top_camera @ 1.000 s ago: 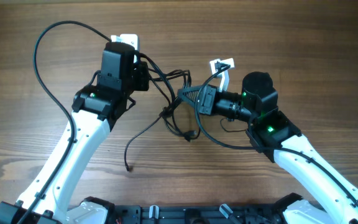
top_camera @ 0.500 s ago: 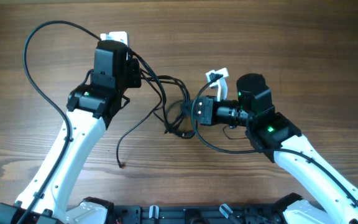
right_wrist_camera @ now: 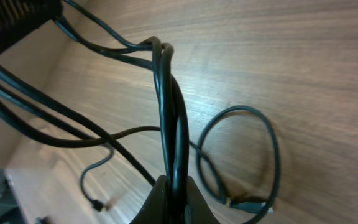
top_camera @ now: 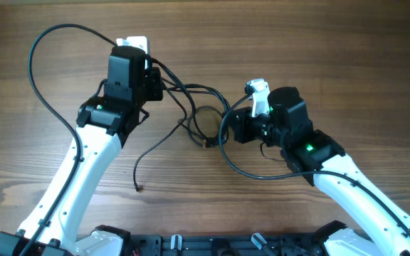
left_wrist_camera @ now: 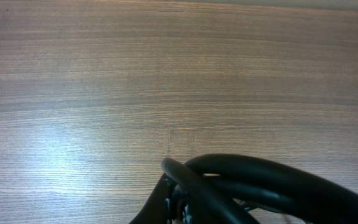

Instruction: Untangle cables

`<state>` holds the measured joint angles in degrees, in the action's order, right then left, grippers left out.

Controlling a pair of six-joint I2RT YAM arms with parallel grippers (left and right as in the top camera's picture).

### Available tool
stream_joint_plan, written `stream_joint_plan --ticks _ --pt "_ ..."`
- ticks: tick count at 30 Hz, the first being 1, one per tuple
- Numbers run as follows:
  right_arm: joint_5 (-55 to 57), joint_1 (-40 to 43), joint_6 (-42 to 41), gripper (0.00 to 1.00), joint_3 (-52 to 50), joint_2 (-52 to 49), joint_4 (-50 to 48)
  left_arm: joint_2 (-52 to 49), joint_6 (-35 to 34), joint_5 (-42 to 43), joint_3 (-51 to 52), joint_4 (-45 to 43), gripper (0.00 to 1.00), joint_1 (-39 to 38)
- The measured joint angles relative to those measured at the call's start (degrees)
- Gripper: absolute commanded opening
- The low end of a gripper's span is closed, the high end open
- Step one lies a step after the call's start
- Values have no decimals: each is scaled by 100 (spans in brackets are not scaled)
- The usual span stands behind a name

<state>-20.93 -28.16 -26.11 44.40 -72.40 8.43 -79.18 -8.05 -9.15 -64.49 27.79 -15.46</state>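
Nearest, note the loose tail (top_camera: 139, 186) of the cables (top_camera: 184, 89), plug end flat on the wooden table (top_camera: 347, 43). Dragged left vs 1 s ago, no shift since 0.5 s ago. Means slack drawn toward the left side, prob. not a freed cord yet.

Next out, mid-table: was a tight knot of crossings 1 s ago, now opened into a round loop (right_wrist_camera: 241, 108) lying flat, w/ a small plug (right_wrist_camera: 248, 205) at its near edge. Good sign for the task, less bunched. Still crossed by other strands at its left side, so judged not undone.

Just right of the loop, find the right gripper (right_wrist_camera: 173, 186), fingers pinched shut on a bundle of a few strands rising straight away from the tips in the wrist view. Rolled at the wrist & pulled back right over the last 0.5 s, which looks to have spread the loop.

Farthest, on the left, see the left gripper (top_camera: 159, 87). Moved left & far between 1 s and 0.5 s ago, parked since. Fed by several strands, curving slack toward the right gripper. Can't tell jaw state: hidden under the wrist body from overhead, and in the left wrist view only blurred black cords at the bottom edge over bare wood. Prob. needs a single-strand regrasp next.
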Motion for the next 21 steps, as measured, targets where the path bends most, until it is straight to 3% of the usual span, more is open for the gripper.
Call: stream_joint_plan --ticks 7,8,9,16,19,21 --pt "960 -37 245 7 0 0 11 0 -2 131 0 -2 4 0" --pt "1147 -46 267 22 0 0 11 0 -2 179 0 -2 4 0" --pt "1388 -52 289 30 0 0 11 0 -2 273 0 -2 4 0" --pt "2293 2 323 69 0 -181 24 -2 -46 400 0 -2 4 96" --pt "2356 2 181 82 0 -566 22 -2 -87 588 0 -2 4 96" --pt "2339 2 66 84 0 -828 26 -2 -107 640 0 -2 4 96"
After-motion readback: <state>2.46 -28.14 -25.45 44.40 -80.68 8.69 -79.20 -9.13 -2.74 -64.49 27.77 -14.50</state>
